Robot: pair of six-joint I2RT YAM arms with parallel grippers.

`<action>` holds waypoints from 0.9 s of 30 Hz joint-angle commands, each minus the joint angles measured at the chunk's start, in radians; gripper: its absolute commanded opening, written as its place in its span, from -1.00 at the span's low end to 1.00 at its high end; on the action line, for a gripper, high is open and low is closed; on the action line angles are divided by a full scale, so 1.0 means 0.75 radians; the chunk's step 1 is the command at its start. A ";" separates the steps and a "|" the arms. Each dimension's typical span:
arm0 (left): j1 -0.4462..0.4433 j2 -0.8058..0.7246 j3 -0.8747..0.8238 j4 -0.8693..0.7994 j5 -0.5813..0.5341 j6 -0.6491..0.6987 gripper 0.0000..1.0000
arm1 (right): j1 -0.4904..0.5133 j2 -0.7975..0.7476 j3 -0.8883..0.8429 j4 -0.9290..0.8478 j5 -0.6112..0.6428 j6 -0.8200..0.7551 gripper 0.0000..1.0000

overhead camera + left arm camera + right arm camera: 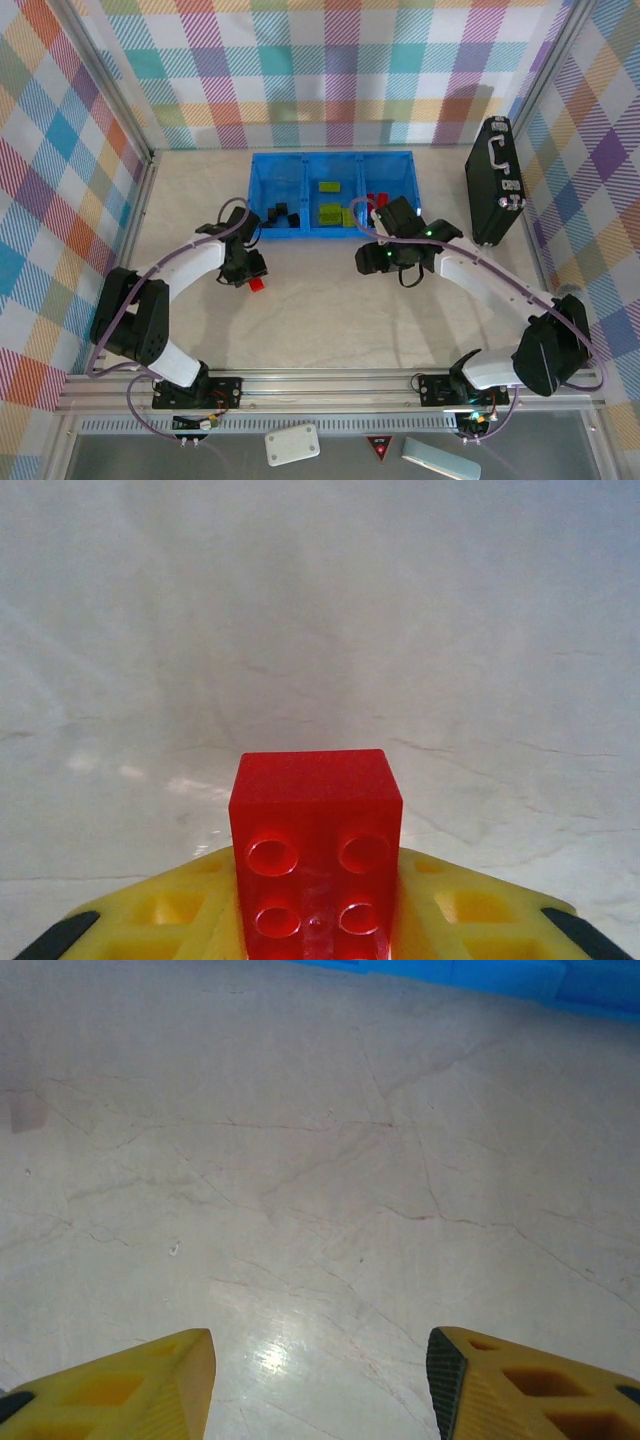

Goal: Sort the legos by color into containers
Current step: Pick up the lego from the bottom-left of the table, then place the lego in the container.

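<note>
Pale, crack-veined tabletop (330,320) inside plaid walls (330,70); left gripper (316,910) pinching a red brick (312,790), right gripper (320,1360) spread above the tabletop.

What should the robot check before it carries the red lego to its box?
1. Red lego pinched in the left pincer: ok.
2. Red box found: ok, red bricks lie in the right compartment of the blue bin.
3. Way there free: not ok, the right arm overlaps that compartment in the top view.
4. Right pincer open and empty: ok.
5. Grip tight enough: cannot tell.
</note>
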 commanded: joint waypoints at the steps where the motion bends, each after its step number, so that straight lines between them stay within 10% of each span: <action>1: -0.051 0.038 0.090 -0.027 0.048 0.005 -0.28 | 0.009 -0.063 -0.044 0.037 -0.060 0.051 0.19; 27: -0.310 0.045 0.387 0.367 0.412 -0.376 -0.29 | 0.009 -0.036 -0.273 0.904 -0.502 0.310 0.21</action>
